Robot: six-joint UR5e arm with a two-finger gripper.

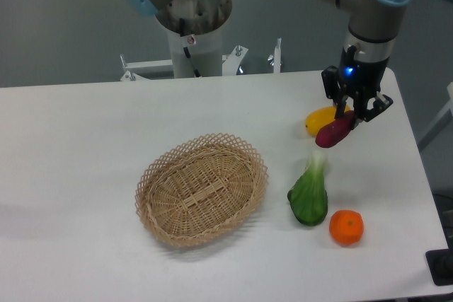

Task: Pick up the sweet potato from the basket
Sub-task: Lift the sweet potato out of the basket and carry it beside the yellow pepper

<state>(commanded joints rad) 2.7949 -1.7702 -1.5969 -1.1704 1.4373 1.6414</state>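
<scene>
The reddish-purple sweet potato (334,132) hangs in the air at the right side of the table, tilted, with my gripper (353,116) shut on its upper end. It is well away from the woven wicker basket (202,189), which sits empty at the middle of the table. The sweet potato partly covers the yellow-orange vegetable (317,119) behind it.
A green leafy vegetable (309,195) lies right of the basket, below the held sweet potato. A round orange (346,227) sits near the front right. The robot base (192,33) stands behind the table's far edge. The table's right edge is close to the gripper.
</scene>
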